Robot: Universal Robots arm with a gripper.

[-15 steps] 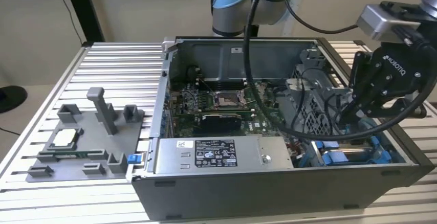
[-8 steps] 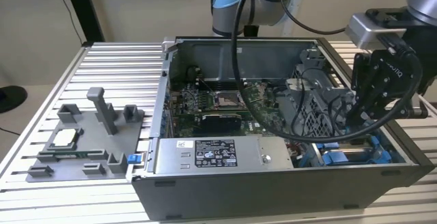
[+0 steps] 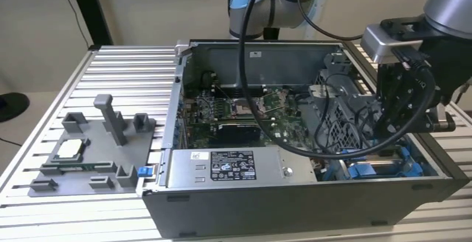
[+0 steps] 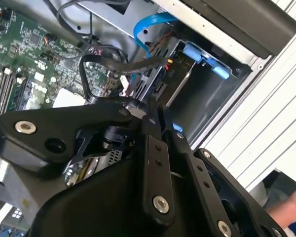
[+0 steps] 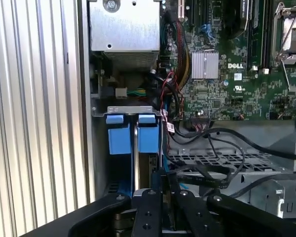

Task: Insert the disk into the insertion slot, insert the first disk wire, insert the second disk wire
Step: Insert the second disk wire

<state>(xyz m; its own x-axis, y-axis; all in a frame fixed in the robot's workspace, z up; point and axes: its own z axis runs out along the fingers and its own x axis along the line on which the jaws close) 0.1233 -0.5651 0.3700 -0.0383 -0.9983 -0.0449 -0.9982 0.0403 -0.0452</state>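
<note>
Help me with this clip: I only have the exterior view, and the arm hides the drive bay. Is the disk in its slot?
Observer: In the first wrist view the disk, in its blue frame, sits in the bay, with the gripper close by.
Operator: Any wire near it?
Observer: In the second wrist view a blue flat cable arcs toward the bay; I cannot tell where it ends.
Operator: Anyone close?
Observer: The second wrist view catches a person's hand outside the case.
</note>
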